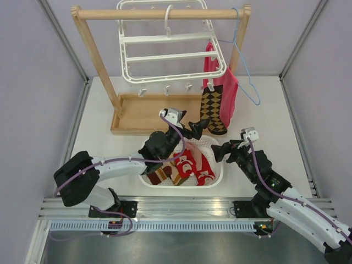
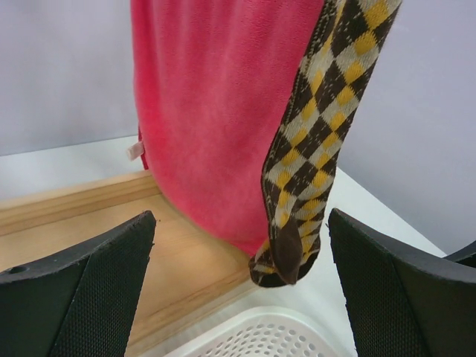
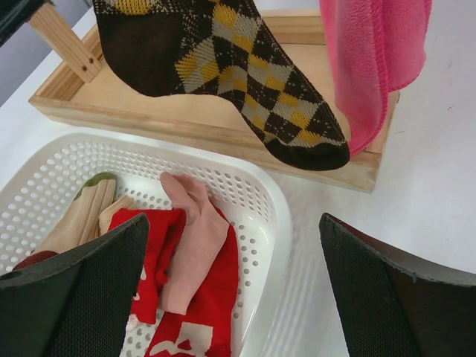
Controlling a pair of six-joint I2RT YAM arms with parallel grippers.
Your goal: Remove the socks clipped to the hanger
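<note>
Enclosed cell. Back wall (image 1: 275,33), left wall (image 1: 27,82) and right wall (image 1: 330,82) are plain pale lilac-grey panels. Slim grey metal struts (image 1: 63,38) run down the two rear corners. White worktop (image 1: 275,126), matte, evenly lit, with only faint shadows. Ribbed aluminium rail (image 1: 181,212) runs along the near edge; a dull grey surface (image 1: 181,247) lies below it. Wooden rack (image 1: 159,14) stands at the rear: round top bar, two uprights, shallow tray base (image 1: 137,113) resting flat on the worktop.

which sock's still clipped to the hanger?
The brown-and-yellow diamond sock, hanging from the white hanger's front right clip. The red socks and the pale pink sock lie in the basket.
</note>
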